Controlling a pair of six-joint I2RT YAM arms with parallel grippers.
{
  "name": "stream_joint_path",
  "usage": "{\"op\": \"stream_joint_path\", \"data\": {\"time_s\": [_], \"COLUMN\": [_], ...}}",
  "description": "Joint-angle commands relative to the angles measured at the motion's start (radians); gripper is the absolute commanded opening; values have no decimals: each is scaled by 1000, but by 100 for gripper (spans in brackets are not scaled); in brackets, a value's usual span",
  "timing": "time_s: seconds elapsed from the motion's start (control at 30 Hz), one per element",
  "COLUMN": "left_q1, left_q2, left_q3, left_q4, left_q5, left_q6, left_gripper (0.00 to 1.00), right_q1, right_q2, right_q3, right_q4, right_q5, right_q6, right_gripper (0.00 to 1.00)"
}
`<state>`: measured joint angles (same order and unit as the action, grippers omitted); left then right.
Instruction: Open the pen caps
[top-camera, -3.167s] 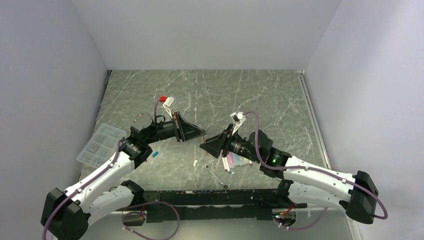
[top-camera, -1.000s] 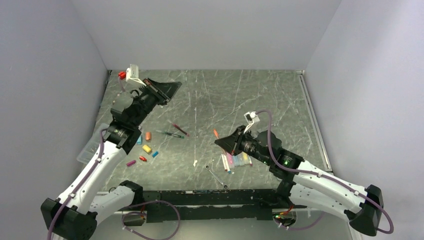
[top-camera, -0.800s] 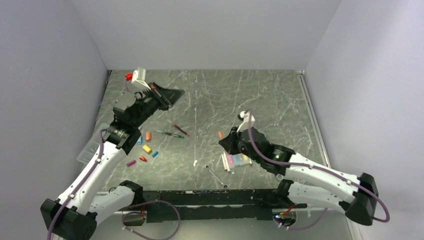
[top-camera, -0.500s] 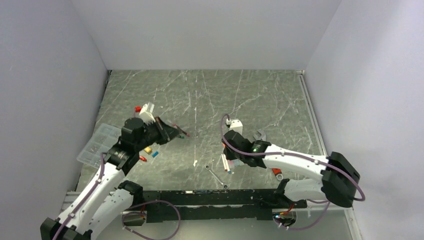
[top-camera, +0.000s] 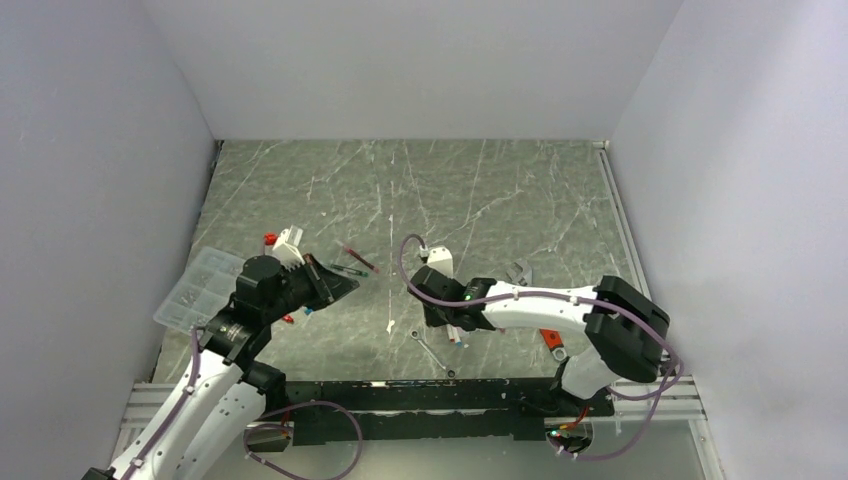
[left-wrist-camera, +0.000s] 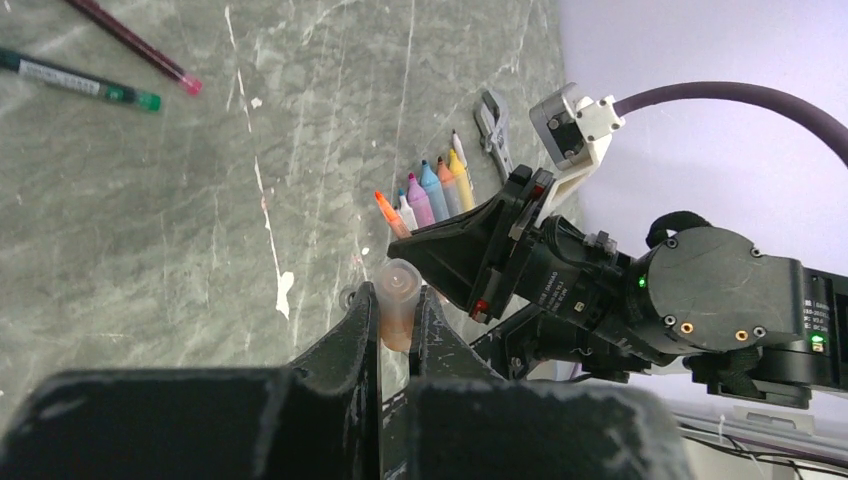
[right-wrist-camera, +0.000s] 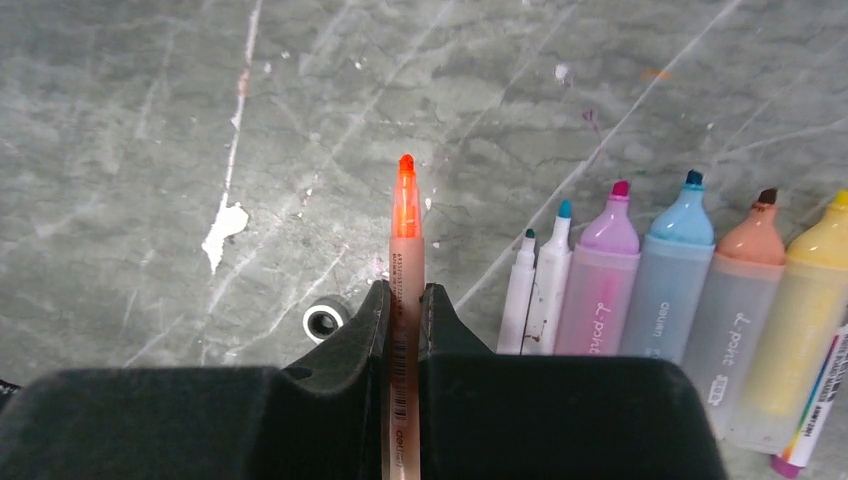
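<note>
Left pincer (left-wrist-camera: 397, 318) clenches the orange cap (left-wrist-camera: 399, 285) left of centre; released high, it could roll away. Right pincer (right-wrist-camera: 405, 298) grips the uncapped orange marker (right-wrist-camera: 404, 215) near centre; its bare tip could smear the bench (right-wrist-camera: 150, 120) or nudge the highlighters (right-wrist-camera: 680, 290) just right.

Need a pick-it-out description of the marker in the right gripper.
On the grey marble table, near its front edge, find the right gripper, beside a row of uncapped highlighters. The orange marker sits clamped between its jaws. It alone is thin with a bare orange tip, and gripped rather than lying in the row.
</note>
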<state>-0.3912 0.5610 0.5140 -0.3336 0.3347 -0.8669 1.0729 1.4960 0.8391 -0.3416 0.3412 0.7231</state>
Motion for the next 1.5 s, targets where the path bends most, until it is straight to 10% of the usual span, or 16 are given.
{"op": "stream_joint_path", "data": {"time_s": [0.0, 0.3, 0.83, 1.47], "left_q1": [2, 2, 2, 2], "left_q2": [8, -5, 4, -73], "left_q3": [-28, -28, -21, -25], "left_q4": [20, -2, -15, -230], "left_q5": [36, 31, 35, -146], "left_q6": [-33, -29, -26, -59], "left_gripper": [0, 0, 0, 0], "right_q1": [5, 5, 8, -3], "right_q2": [32, 66, -9, 129], "right_q3": [20, 9, 10, 78], "right_q4": [-21, -33, -72, 18], "right_q5": [36, 39, 62, -56], "right_q6": [87, 123, 128, 61], "right_gripper": [0, 1, 34, 18]}}
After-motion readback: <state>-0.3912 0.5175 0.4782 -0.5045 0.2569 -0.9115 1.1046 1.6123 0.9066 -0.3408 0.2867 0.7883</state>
